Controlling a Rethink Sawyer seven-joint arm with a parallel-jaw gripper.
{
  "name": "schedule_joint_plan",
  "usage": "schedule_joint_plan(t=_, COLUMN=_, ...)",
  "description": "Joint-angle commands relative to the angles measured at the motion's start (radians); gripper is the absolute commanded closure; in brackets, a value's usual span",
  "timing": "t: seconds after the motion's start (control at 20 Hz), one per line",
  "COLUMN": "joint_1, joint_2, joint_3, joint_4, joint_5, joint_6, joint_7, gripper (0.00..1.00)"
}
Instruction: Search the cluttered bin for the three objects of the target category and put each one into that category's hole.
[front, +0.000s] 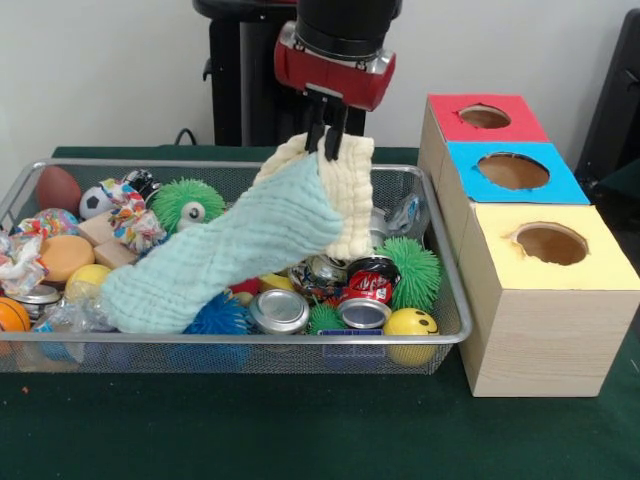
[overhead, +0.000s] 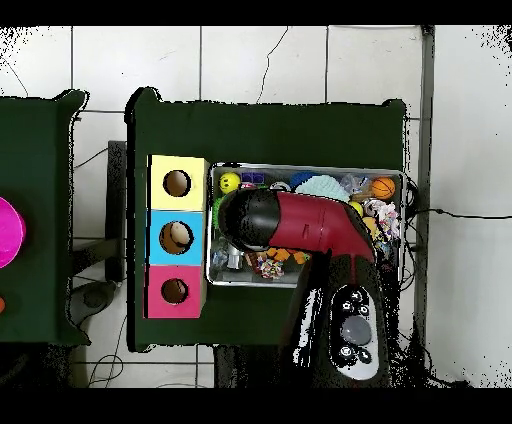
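Observation:
My gripper (front: 328, 140) is shut on the top edge of a cloth (front: 250, 250), mint green on one face and cream on the other. The cloth hangs lifted over the wire bin (front: 250, 357), its lower end draped on the clutter at the left. To the right stands a wooden box with a red hole (front: 485, 117), a blue hole (front: 513, 171) and a yellow hole (front: 551, 243). From overhead, the red arm (overhead: 320, 228) covers the bin's middle and hides the gripper; the box (overhead: 177, 237) lies left of the bin (overhead: 300, 168).
The bin holds crushed cans (front: 279, 311), green spiky balls (front: 412, 270), a blue spiky ball (front: 218, 318), a yellow smiley ball (front: 411, 327), a brown football (front: 58, 189), a rope toy (front: 135, 222) and wood blocks (front: 100, 235). A pink disc (overhead: 8, 232) sits far left.

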Motion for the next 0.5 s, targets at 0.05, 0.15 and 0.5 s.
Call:
schedule_joint_plan(t=0.05, joint_1=0.005, joint_2=0.035, joint_3=-0.015, joint_4=0.024, joint_5=0.049, joint_6=0.068, joint_7=0.231, gripper=1.00)
schedule_joint_plan(t=0.15, joint_1=0.008, joint_2=0.042, joint_3=-0.020, joint_4=0.023, joint_5=0.055, joint_6=0.060, joint_7=0.229, gripper=1.00)
schedule_joint_plan(t=0.5, joint_1=0.022, joint_2=0.050, joint_3=-0.034, joint_4=0.028, joint_5=0.071, joint_6=0.046, joint_7=0.229, gripper=1.00)
